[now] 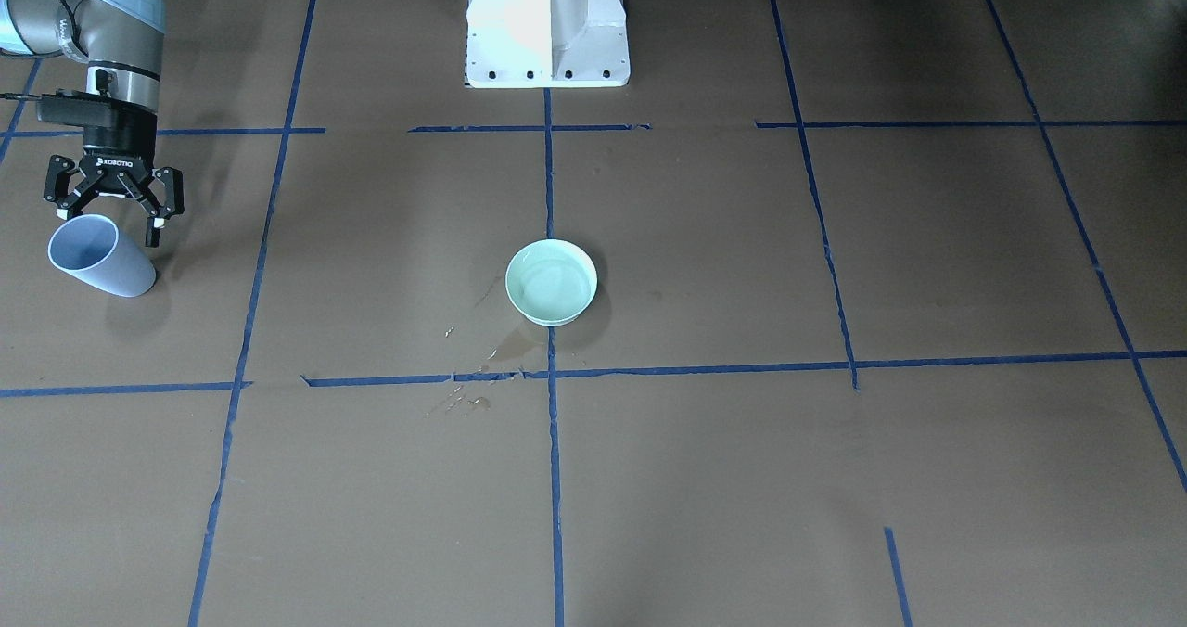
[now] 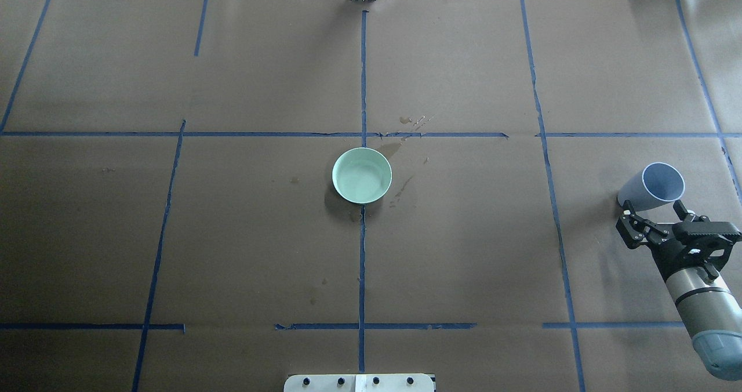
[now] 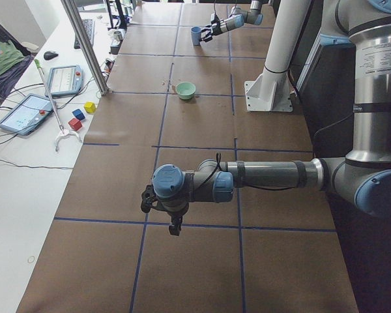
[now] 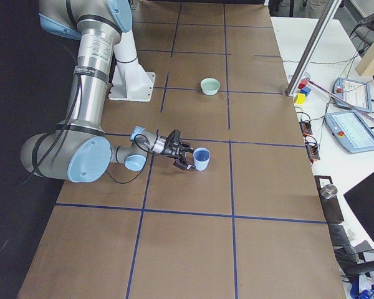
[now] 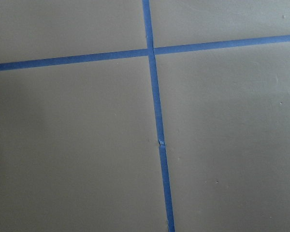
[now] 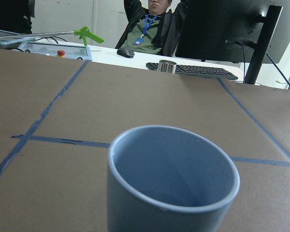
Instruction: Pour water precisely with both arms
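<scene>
at the table's (image 2: 232, 235) far right edge, as the overhead view has it, your right arm (image 2: 704, 305) comes in low from the near corner. its forearm lies almost level above the brown paper, with the wrist straight and aimed away from the robot's base. the right gripper (image 1: 108, 222) is held horizontal with its jaws spread wide and grasping nothing. the blue cup (image 2: 652, 186) stands upright just ahead of it, its base about level with the two fingertips, one to each side. whether either tip touches the cup you cannot tell from these views. the right wrist camera looks straight into the cup's mouth, and you cannot tell what, if anything, lies at the bottom.

the water (image 1: 554, 286) you care about does not show in the pale green bowl (image 1: 552, 282). that bowl is at the table's middle, on a blue tape (image 5: 157, 121) line and well apart from the cup. wet patches (image 1: 508, 338) darken the paper just beside the bowl.

your left arm (image 3: 274, 175) shows only in the left side view. its forearm reaches level over the table's other end and the wrist is bent downward. the left gripper (image 3: 174, 228) points at the paper near a tape line, and its jaws stand open
</scene>
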Robot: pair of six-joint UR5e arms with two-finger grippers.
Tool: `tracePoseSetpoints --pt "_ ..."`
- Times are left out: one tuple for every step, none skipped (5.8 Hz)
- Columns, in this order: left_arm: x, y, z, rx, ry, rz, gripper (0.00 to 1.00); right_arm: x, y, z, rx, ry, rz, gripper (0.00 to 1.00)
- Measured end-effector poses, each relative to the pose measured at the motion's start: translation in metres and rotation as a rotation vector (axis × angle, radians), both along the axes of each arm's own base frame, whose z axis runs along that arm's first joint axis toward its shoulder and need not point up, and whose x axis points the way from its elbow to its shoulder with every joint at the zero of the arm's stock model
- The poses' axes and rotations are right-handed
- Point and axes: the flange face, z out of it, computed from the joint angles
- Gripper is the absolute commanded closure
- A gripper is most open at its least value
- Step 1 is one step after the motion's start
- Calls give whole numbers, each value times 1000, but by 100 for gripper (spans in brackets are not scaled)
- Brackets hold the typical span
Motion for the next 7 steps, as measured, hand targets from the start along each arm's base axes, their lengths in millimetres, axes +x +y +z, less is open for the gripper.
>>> tracePoseSetpoints --pt "0 0 0 1 0 0 0 0 0 4 0 10 0 0" --pt "0 0 -1 2 0 1 0 0 -1 6 0 15 1 0" --pt "1 0 -1 2 0 1 0 0 -2 6 0 16 3 0" --pt "1 0 -1 1 0 1 0 1 -5 6 1 15 12 0" --pt "0 0 -1 1 0 1 0 1 -9 3 3 9 24 0" --pt "0 0 -1 1 0 1 0 -1 -14 -1 5 5 33 0" --pt "0 0 0 1 0 1 0 0 -18 -3 8 8 39 0"
